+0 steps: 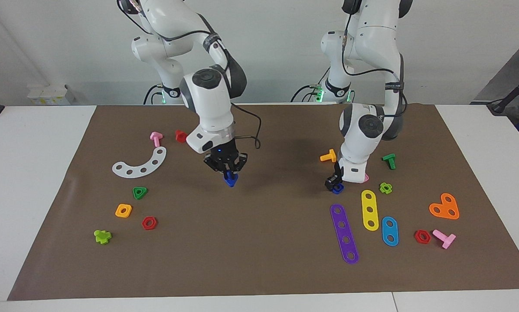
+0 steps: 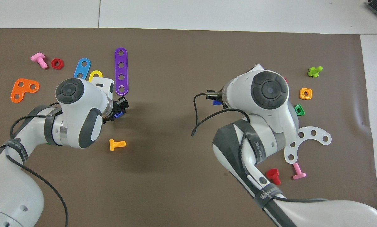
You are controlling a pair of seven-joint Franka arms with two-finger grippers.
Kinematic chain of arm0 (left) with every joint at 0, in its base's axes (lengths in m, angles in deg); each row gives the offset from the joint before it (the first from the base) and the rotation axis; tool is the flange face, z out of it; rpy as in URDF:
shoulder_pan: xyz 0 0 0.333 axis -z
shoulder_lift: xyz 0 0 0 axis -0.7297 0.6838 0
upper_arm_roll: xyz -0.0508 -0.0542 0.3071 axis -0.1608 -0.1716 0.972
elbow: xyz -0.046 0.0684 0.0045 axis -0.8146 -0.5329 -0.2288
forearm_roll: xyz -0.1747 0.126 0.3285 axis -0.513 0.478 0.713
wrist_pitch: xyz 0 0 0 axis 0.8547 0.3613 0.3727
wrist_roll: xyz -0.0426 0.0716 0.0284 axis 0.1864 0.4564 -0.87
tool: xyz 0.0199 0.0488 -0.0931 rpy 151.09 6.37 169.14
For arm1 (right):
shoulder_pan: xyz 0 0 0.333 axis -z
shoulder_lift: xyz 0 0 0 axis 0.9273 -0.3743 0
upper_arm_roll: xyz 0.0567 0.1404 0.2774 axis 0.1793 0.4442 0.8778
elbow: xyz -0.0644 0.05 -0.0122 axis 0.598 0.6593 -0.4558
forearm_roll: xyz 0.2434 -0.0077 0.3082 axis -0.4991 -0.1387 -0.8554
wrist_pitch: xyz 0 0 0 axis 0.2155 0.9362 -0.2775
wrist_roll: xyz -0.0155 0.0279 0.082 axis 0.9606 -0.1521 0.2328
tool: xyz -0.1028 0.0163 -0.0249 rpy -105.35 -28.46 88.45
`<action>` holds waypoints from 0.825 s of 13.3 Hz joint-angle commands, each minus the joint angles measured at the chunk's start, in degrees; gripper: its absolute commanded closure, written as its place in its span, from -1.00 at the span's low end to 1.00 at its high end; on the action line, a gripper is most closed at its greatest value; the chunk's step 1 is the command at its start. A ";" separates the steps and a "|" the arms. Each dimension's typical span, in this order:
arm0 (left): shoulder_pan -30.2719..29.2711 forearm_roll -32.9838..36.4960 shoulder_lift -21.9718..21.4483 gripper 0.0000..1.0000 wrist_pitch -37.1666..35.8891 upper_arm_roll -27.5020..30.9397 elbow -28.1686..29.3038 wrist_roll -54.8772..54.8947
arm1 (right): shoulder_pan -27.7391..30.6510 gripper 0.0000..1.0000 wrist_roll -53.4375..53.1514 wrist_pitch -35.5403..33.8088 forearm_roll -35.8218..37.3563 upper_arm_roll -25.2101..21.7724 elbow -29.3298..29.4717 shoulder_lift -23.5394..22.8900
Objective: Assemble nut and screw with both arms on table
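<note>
1. Right hand (image 1: 229, 172): raised over the middle of the brown mat (image 1: 268, 268), fingers pinched together on a dark-blue part, judged to be the screw (image 1: 230, 180), which hangs below the fingertips. Only its upper portion appears gripped; the risk is that it pivots or slips if it meets any side load during mating.

2. Left hand (image 1: 334, 182): down at the mat toward the left arm's end of the tabletop (image 1: 34, 182), fingers around a second dark-blue part, judged to be the nut (image 1: 338, 188). Whether the nut is firmly clamped cannot be told, and it appears to lie on the mat, not lifted. An off-centre pinch could flick it away or tip it on lifting.

3. Crowding at the pickup: the purple strip (image 1: 344, 233) and yellow strip (image 1: 370, 209) lie near the nut, farther from the robots; the orange screw (image 1: 328, 156) lies nearer to them. A pink part shows just under the left wrist. A low sweep could drag any of these.

4. Alignment: the overhead view hides both parts largely under the wrists. If the nut's hole is not square to the screw's shaft when they meet, the threads may jam or cross.

5. Clearance: bringing both hands together over the mat invites contact between wrists or the right arm's loose cable (image 2: 196, 116).
</note>
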 commanded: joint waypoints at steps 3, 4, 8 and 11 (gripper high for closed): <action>1.09 0.72 -0.47 0.31 1.26 0.99 0.97 -0.31 | -6.03 1.00 -9.97 3.25 4.75 -0.27 2.29 -6.42; 1.09 2.04 -0.47 0.36 1.18 0.99 0.80 -0.22 | -7.09 1.00 -14.00 4.49 8.08 -0.09 2.29 -8.09; 1.09 4.42 0.49 0.51 1.00 0.81 -2.09 0.40 | -7.98 1.00 -19.05 6.69 11.90 0.00 2.55 -10.47; 1.18 4.77 1.37 0.54 0.12 0.72 -5.43 0.66 | -8.07 0.74 -21.25 8.54 11.99 0.08 2.55 -11.71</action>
